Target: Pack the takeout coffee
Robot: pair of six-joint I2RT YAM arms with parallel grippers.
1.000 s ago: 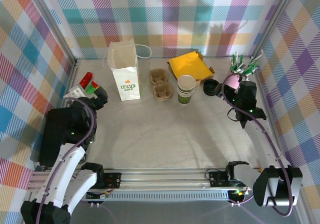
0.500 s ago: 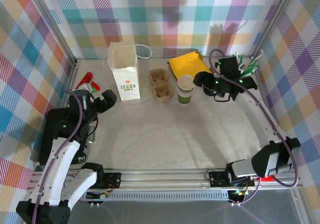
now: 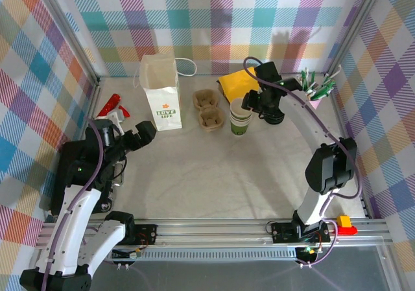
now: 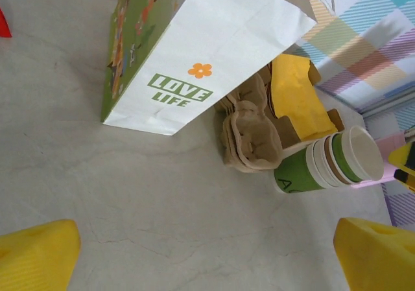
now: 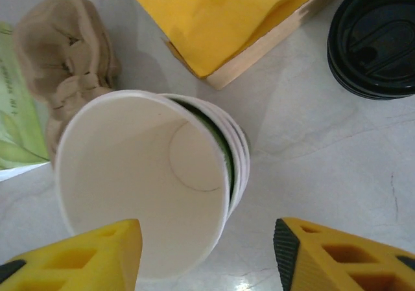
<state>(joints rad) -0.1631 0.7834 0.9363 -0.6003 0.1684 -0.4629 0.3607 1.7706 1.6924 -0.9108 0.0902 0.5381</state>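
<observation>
Right gripper [image 5: 207,255] has swung from the black lids to the stacked cups [image 5: 142,187], jaws apart astride the rim; left gripper [image 4: 204,258], wide open, faces the paper bag [image 4: 194,51].

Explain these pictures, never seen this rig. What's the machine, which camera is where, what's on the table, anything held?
Two robot arms are bolted at the table's near edge, each ending in a two-finger gripper. One picture looks down from above and behind them; the other two come from wrist cameras, yellow fingertips in view. On the table: a white paper bag, cardboard cup carriers, a stack of lidless paper cups, yellow napkins and black lids. The left gripper is open, facing the bag. The right gripper straddles the cup stack, one finger clear of it, so nothing is held.
</observation>
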